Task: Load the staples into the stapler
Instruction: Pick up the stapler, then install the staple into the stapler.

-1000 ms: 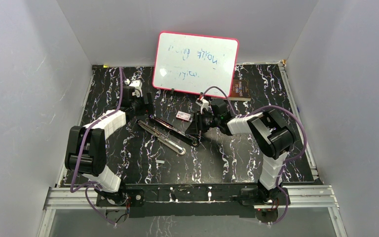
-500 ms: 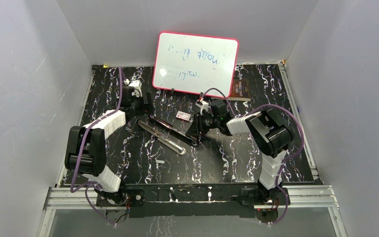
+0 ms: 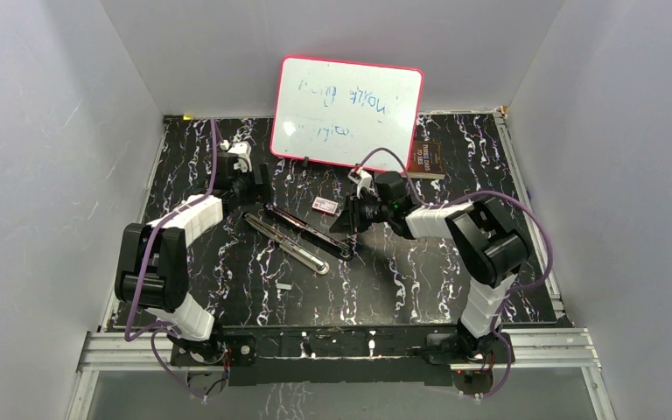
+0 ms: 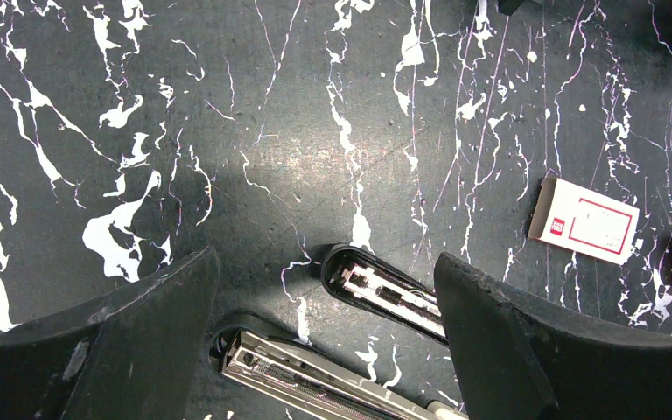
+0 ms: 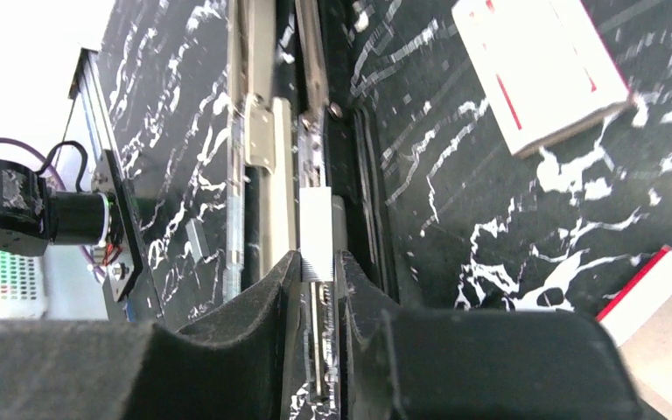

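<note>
A black stapler (image 3: 302, 241) and a beige one lie opened flat on the marbled table, side by side. Both of their ends show in the left wrist view: the black stapler's and the beige stapler's (image 4: 306, 378). My left gripper (image 4: 325, 262) hovers open over those ends, touching neither. My right gripper (image 5: 318, 262) is at the black stapler's other end (image 3: 348, 232). Its fingers press on both sides of a silvery strip of staples (image 5: 317, 234) that lies along the metal rail (image 5: 262, 131). Another short strip (image 3: 283, 286) lies loose on the table.
A small white box with a red label (image 3: 325, 206) lies just behind the staplers. A pink-framed whiteboard (image 3: 347, 112) leans at the back, with a brown book (image 3: 424, 159) to its right. White walls close in the table.
The right gripper's fingers have narrowed onto the staple strip and its wrist has shifted slightly toward the back. The left arm and the staplers have stayed put.
</note>
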Available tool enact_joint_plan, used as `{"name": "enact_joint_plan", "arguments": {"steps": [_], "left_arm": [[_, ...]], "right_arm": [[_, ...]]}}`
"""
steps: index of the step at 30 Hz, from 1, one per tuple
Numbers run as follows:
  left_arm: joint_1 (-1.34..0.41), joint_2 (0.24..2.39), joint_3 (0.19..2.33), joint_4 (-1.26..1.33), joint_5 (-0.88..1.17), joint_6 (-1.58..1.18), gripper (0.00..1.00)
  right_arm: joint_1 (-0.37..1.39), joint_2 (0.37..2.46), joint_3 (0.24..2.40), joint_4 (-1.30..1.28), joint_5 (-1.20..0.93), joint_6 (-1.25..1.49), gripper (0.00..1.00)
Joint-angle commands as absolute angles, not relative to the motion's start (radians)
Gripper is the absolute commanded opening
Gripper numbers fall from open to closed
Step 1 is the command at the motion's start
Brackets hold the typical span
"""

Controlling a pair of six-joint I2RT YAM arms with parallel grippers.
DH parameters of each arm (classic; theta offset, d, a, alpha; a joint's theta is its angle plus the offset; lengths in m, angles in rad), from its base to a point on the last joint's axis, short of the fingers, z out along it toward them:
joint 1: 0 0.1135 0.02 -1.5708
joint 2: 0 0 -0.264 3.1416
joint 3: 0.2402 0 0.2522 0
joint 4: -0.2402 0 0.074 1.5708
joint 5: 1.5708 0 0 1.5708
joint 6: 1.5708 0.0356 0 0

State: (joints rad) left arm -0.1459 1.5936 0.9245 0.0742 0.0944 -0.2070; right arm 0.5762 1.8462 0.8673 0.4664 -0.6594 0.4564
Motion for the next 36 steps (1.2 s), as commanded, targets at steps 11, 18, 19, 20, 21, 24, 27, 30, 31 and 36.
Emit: {"name": "enact_joint_plan", "arguments": {"steps": [11,18,19,20,21,24,27,30,31,36], "left_arm": [[-0.140,1.559,0.920,0.081,0.110,-0.210,0.92],[-0.140,1.560,0.919,0.081,0.110,-0.211,0.92],[-0.139,1.561,0.920,0.081,0.110,-0.211,0.92],[-0.139,1.562,0.920,0.081,0.110,-0.212,0.92],[-0.139,1.562,0.920,0.081,0.110,-0.211,0.92],[-0.140,1.560,0.921,0.081,0.109,-0.212,0.92],[-0.140,1.560,0.921,0.082,0.109,-0.211,0.92],[-0.140,1.562,0.920,0.081,0.109,-0.212,0.92],[-0.140,1.563,0.920,0.081,0.109,-0.212,0.92],[-0.139,1.565,0.920,0.082,0.110,-0.214,0.92]], "right_arm": [[0.755,1.588,0.873,0.306,-0.203,0.111,0.15],[0.856,1.583,0.920,0.184,0.002,-0.009,0.12],[0.867,1.587,0.930,0.169,0.025,-0.018,0.12],[0.880,1.594,0.939,0.154,0.049,-0.023,0.12],[0.891,1.602,0.948,0.142,0.074,-0.030,0.11],[0.910,1.617,0.962,0.127,0.100,-0.042,0.11],[0.915,1.626,0.969,0.132,0.095,-0.047,0.11],[0.917,1.635,0.981,0.121,0.077,-0.050,0.11],[0.916,1.639,0.985,0.116,0.071,-0.051,0.11],[0.916,1.657,1.004,0.083,0.061,-0.039,0.11]]}}
